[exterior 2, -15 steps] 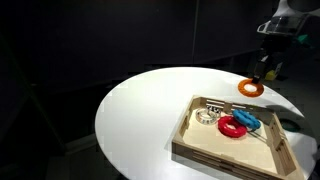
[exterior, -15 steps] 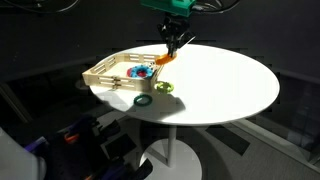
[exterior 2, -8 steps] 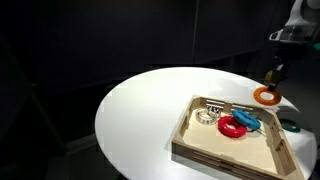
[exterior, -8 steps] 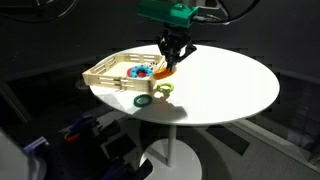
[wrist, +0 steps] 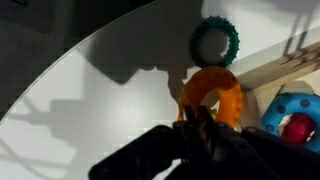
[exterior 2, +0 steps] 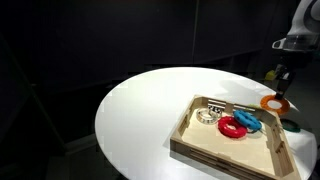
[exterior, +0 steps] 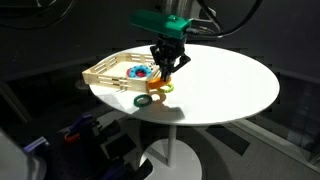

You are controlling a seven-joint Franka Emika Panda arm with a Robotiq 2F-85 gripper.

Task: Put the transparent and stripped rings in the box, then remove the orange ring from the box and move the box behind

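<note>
My gripper is shut on the orange ring. It holds the ring just above the white table, beside the box and outside its side wall. The box is a shallow wooden tray with slatted sides. A pale clear ring lies inside it. I cannot make out the striped ring.
A red ring and a blue ring lie in the box. On the round white table, a dark green ring and a yellow-green ring lie near the held ring.
My gripper has carried the orange ring away from the box and lower, out over the table beside the dark green ring. The box and its rings have not moved.
</note>
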